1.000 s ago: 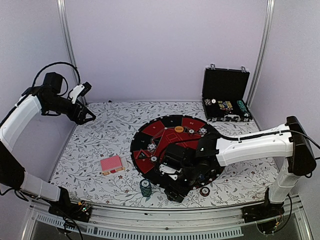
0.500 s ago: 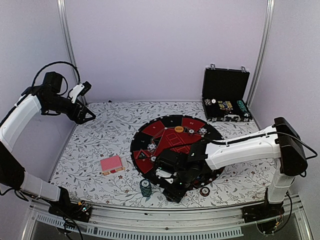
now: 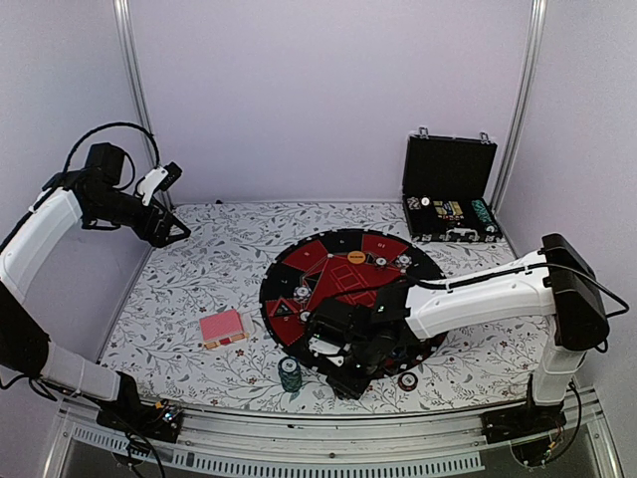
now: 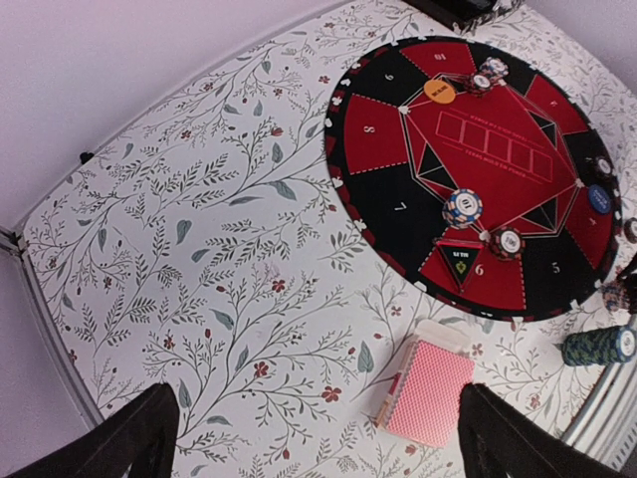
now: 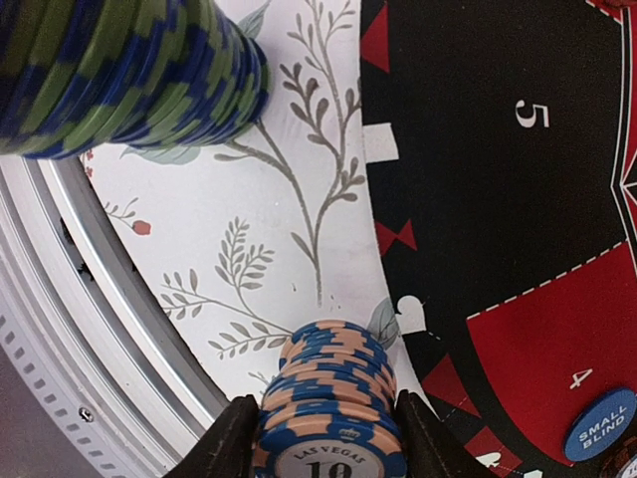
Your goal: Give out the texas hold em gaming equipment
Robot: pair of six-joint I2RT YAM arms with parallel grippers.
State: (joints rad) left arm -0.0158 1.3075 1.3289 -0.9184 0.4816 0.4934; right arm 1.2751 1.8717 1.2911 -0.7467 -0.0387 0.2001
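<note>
**A:** What is the right gripper (image 5: 328, 444) doing?

**B:** It is down low at the near rim of the mat (image 3: 289, 271). Its fingers (image 5: 227, 444) are closing on both sides of the orange-and-blue chip stack (image 5: 333, 390), but it is not yet clenched on that stack. The stack stands on the floral table (image 5: 299, 149), just beside the mat's edge by the sectors marked 4 and 5.

**A:** And the left gripper (image 4: 317, 408)?

**B:** It is raised over the far left corner, spread wide with nothing between the fingers.

**A:** Where is the rest of the gear?

**B:** The green-and-blue chip stack (image 5: 119, 70) is on the table just left of the right gripper, close to the near edge. The pink card deck (image 4: 430, 391) lies further left, well clear of the mat. A brown-red chip (image 3: 408, 380) sits off the rim to the right. On the mat, the blue button (image 5: 600, 423) lies near the right gripper, the orange button (image 4: 439, 91) is at the far side, and a blue-white chip (image 4: 463, 207) is left of centre.
</note>
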